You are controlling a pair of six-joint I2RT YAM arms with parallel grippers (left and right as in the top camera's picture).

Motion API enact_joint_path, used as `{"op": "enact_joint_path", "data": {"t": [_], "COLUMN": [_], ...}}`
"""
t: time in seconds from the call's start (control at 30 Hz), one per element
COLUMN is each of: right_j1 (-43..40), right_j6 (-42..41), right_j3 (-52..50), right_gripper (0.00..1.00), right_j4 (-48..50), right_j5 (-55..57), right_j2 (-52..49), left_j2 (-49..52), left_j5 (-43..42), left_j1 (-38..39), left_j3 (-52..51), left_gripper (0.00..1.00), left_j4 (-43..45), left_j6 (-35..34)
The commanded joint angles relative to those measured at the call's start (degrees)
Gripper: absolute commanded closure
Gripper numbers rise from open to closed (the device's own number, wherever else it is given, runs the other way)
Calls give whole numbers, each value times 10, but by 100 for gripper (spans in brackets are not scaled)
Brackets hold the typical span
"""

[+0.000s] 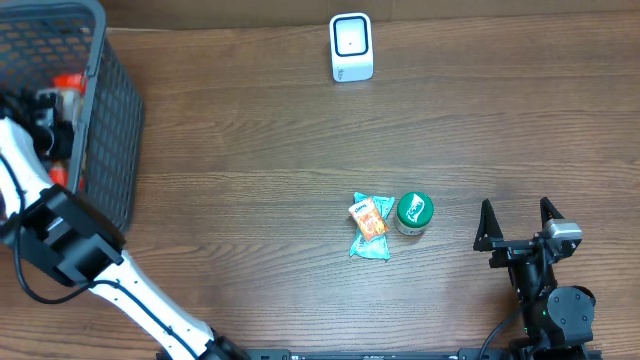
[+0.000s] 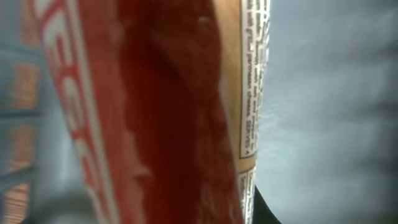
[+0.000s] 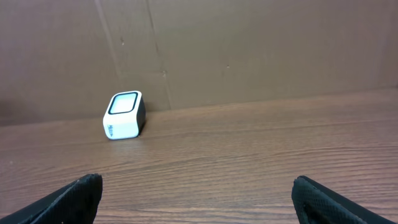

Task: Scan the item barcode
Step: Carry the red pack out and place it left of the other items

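The dark wire basket (image 1: 115,130) sits in the upper left of the frame on the brown wooden table (image 1: 250,150). The left arm goes up the left side and the left gripper (image 1: 52,118) is down inside the basket. From above, an orange-red thing (image 1: 68,82) shows in the basket just beside that gripper. In the left wrist view, a red packet (image 2: 161,112) fills much of the frame, very close to the camera. It has a pale strip with tiny black words down its right side. I cannot tell if it is the same thing as the orange-red one. I cannot tell if the left jaws are pinching the packet, because only one black tip shows. The white scanner (image 1: 351,47) with its dark square window stands at the top middle, by the back wall. Near the middle of the table lie a blue-green snack bag (image 1: 370,228) and a round green tin (image 1: 414,212), and they touch each other. The right gripper (image 1: 519,215) is in the lower right, well apart from the tin. Its jaws are spread wide and hold nothing. In the right wrist view, its black fingers (image 3: 78,199) sit at the bottom corners, and the scanner (image 3: 123,115) is far off at the left.
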State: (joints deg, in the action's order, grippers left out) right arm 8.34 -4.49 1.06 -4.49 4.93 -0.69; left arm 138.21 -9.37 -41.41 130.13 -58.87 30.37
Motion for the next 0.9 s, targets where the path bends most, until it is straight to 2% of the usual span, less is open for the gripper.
{"op": "enact_joint_path", "data": {"t": [0.0,0.2,0.33,0.4,0.5,0.53,0.6,0.73,0.87], "right_j1": [-1,-1,-1,-1,-1,-1,-1,-1,-1], "right_j6": [1,1,1,1,1,1,1,1,1], "right_j3": [-6,-6,-6,-6,-6,-6,-6,-6,-6], "right_gripper": [0,0,0,0,0,0,0,0,0], "right_j4": [3,2,2,2,2,2,2,2,3], "right_j5": [6,6,6,6,6,6,6,6,6], "right_j2": [3,3,3,3,3,3,3,3,3], "left_j2": [-167,-302,-384,-421,-469,-486,-499,-501,-501], "left_j5": [-12,96,92,59,-32,-85,-131,-127,-127], "left_j1": [41,76,77,77,77,77,83,116,167], "left_j3": [59,59,59,59,59,59,59,51,8], "left_gripper": [96,96,96,96,96,96,96,96,96], "left_j4": [37,62,49,27,-38,-88,-159,-280,-328], "left_j6": [-59,-130,-197,-224,-280,-299,-304,-289,-284]}}
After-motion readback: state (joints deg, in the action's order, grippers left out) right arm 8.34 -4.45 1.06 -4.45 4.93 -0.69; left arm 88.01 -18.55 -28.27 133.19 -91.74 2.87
